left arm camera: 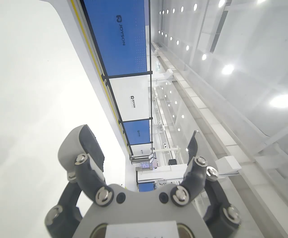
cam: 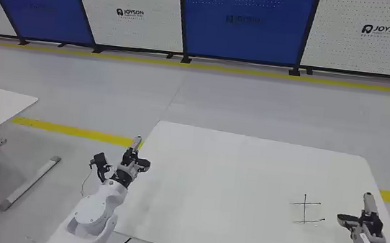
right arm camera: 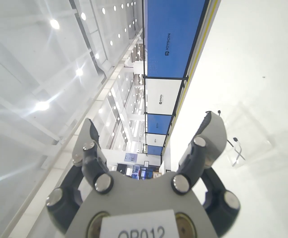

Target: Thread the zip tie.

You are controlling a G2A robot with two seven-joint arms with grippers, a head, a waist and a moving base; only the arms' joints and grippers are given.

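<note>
Several thin black zip ties [cam: 305,204] lie crossed; left pincer [left arm camera: 141,139] spread; right pincer [right arm camera: 149,121] spread

Bright; ceiling lamps [left arm camera: 227,69] — table [cam: 245,192] w/ glare

Black zip ties [cam: 305,203], white table [cam: 230,191]

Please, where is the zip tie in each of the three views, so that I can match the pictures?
Top view: the zip tie lies on the white table, near the right pincer.
Right wrist view: it lies on the table beside one finger of the open right pincer.
Left wrist view: the open left pincer points along the table's opposite edge, away from it.
Shared landmark: the blue wall panels.
</note>
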